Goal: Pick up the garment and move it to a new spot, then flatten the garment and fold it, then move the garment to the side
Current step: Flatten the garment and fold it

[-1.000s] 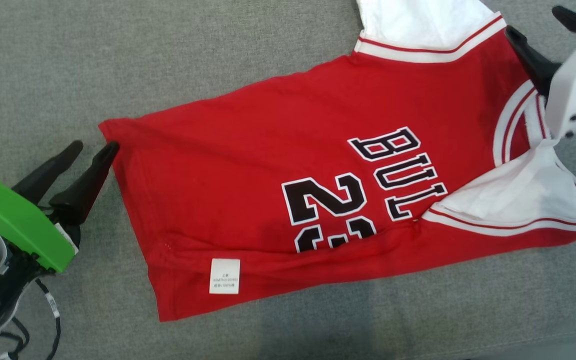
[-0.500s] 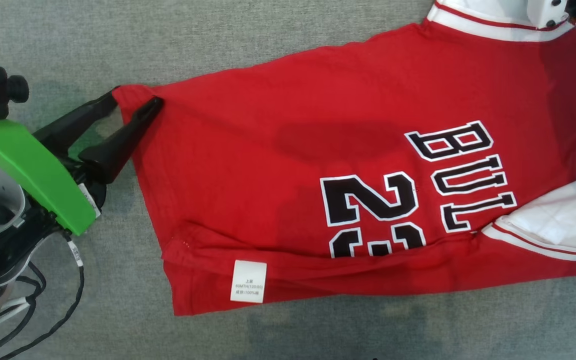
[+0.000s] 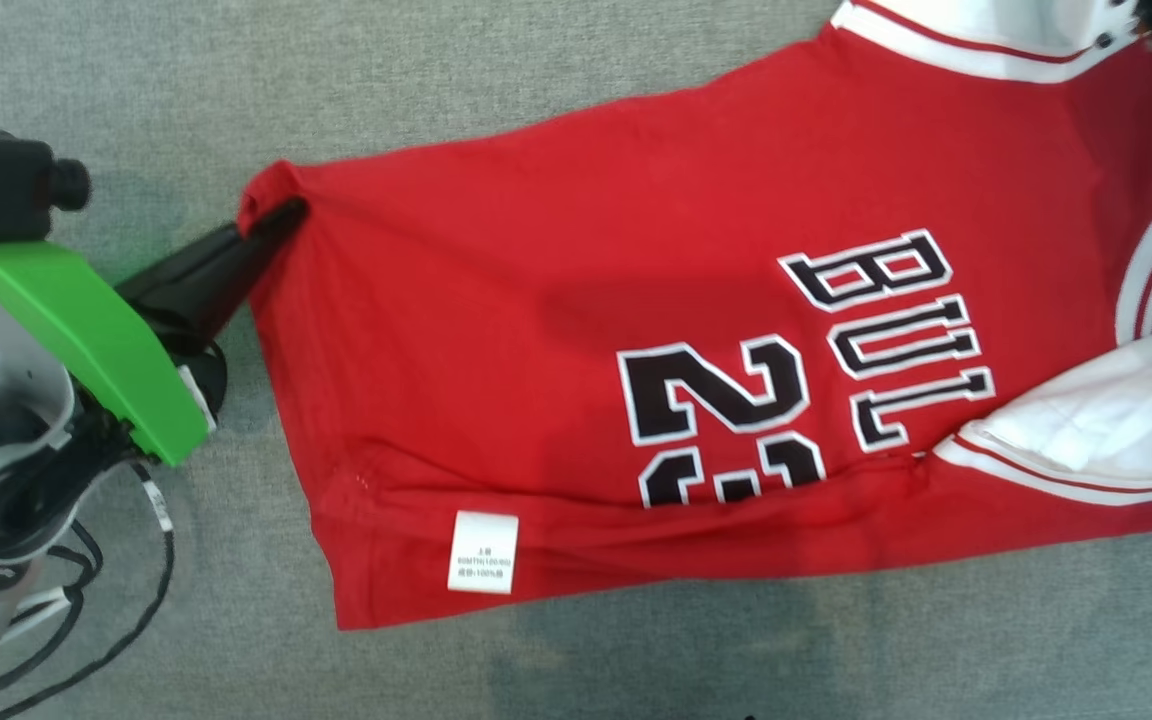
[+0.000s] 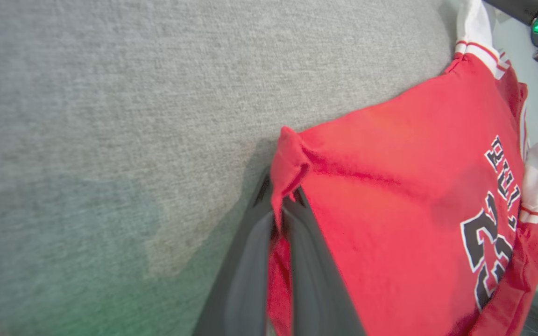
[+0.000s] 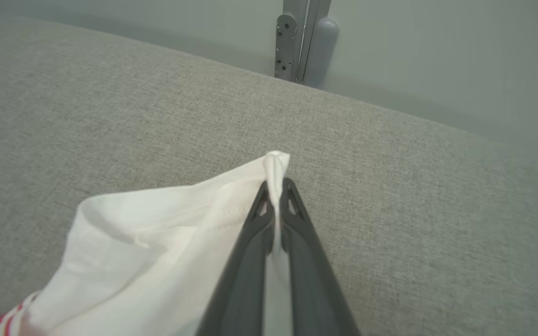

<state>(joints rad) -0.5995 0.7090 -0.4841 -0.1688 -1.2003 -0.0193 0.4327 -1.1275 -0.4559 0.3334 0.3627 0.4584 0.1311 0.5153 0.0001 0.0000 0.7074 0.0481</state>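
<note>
- Across the grey fabric surface [image 3: 636,90] before me, the garment [image 3: 556,330], a red jersey with black lettering, lies spread out. Its long axis runs side to side in the head view, with the hem toward my left and the collar and sleeves toward my right.
- My left end effector [image 4: 280,198] is clamped shut on the far hem corner [image 3: 266,190]. Red cloth is pinched between the two fingers and bunches up just past their tips.
- My right end effector [image 5: 276,186] is likewise closed, gripping the tip of the far white sleeve [image 5: 166,233], and a thin strip of fabric runs down between its fingers.
- Both grips sit on the garment's far long edge, one at each end, so the body of the jersey lies toward me from both.
- The near edge is doubled over, and a white label [image 3: 482,552] shows on it.
- I judge the next move should raise both ends together and keep the far edge taut, or the middle will sag and wrinkle.
</note>
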